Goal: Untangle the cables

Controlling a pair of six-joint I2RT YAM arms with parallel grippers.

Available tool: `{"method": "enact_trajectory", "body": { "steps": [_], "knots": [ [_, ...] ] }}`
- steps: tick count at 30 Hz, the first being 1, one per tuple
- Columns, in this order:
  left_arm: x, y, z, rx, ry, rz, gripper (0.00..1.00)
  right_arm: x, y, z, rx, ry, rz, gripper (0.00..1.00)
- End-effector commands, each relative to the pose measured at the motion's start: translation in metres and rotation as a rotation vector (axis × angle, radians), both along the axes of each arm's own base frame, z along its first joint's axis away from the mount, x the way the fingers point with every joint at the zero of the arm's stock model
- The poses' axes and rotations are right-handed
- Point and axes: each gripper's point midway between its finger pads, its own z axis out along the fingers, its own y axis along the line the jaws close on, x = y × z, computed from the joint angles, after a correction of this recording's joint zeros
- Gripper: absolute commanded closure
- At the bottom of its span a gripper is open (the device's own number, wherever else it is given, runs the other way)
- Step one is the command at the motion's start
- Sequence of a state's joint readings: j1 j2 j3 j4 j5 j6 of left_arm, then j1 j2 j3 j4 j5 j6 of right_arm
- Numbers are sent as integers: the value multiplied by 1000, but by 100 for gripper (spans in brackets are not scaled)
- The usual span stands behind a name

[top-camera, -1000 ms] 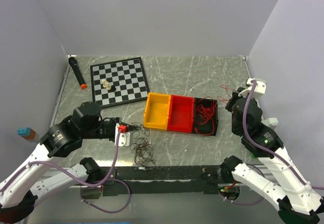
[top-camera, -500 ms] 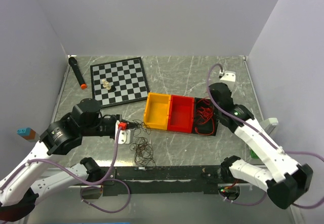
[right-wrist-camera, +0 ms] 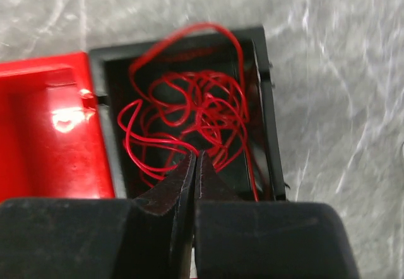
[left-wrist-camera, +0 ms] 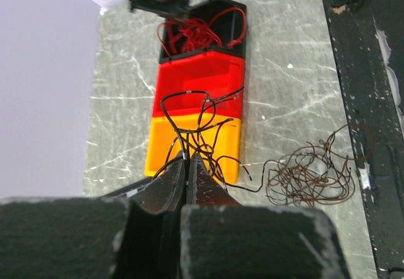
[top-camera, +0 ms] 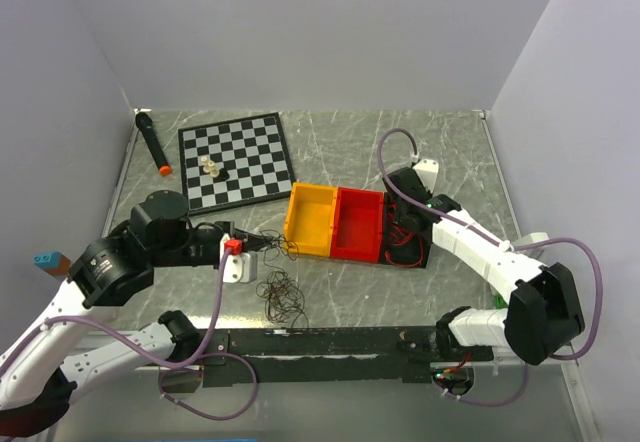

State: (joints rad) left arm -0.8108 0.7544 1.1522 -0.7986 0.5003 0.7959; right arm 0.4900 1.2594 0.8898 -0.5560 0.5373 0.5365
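Note:
My left gripper [top-camera: 262, 246] is shut on a few black cables [left-wrist-camera: 192, 112]. They loop up from its fingertips [left-wrist-camera: 175, 173] over the yellow bin [left-wrist-camera: 161, 143] and the red bin [left-wrist-camera: 218, 77]. A dark tangle of cables [top-camera: 283, 297] lies on the table near the front rail, also in the left wrist view [left-wrist-camera: 309, 175], joined to the held strands by one thin wire. My right gripper [top-camera: 405, 218] is shut over the black bin [right-wrist-camera: 268, 127], its tips [right-wrist-camera: 196, 157] in the curly red cables [right-wrist-camera: 189, 112]; one red strand seems pinched.
A chessboard [top-camera: 237, 159] with a few pieces [top-camera: 210, 169] lies at the back left, with a black microphone [top-camera: 152, 142] beside it. A black rail [top-camera: 320, 342] runs along the front edge. White walls close in the left, back and right sides.
My right arm has swung from the far right side leftward to above the black bin. My left gripper has risen slightly with the black cables.

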Motion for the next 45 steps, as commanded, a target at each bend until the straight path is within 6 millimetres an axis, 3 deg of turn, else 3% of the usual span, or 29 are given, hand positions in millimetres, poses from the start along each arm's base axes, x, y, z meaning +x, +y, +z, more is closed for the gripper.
{"method": "enact_trajectory", "body": {
  "steps": [1,7,9,10,11,13,17,23,27,33,38,45],
  "knots": [
    [-5,0,23,-47,-28,-21,99,-14,-13,-11,22,9,-119,100],
    [-6,0,21,-53,-25,-25,99,-15,-11,-25,26,49,-128,100],
    [-6,0,26,-63,-27,-25,99,-13,-3,-28,48,66,-98,85],
    [-6,0,29,-66,-28,-24,99,-11,1,-26,64,65,-84,73],
    [-7,0,32,-72,-28,-24,99,-9,6,-18,92,44,-63,58],
    [-7,0,39,-79,-29,-25,99,-8,17,5,164,-36,-4,41],
    [-6,-3,54,-125,-24,-11,99,-13,44,68,317,-239,191,29],
    [-8,-9,58,-169,28,-15,99,-42,85,136,445,-424,552,22],
    [-7,-14,49,-170,83,-7,99,-88,131,184,598,-524,942,21],
    [-8,-22,35,-166,155,-23,99,-148,169,233,701,-554,1307,18],
    [-16,-29,29,-166,216,-70,99,-178,197,260,701,-592,1479,18],
    [-22,-34,27,-171,261,-105,99,-190,224,261,632,-595,1576,19]
  ]
}}
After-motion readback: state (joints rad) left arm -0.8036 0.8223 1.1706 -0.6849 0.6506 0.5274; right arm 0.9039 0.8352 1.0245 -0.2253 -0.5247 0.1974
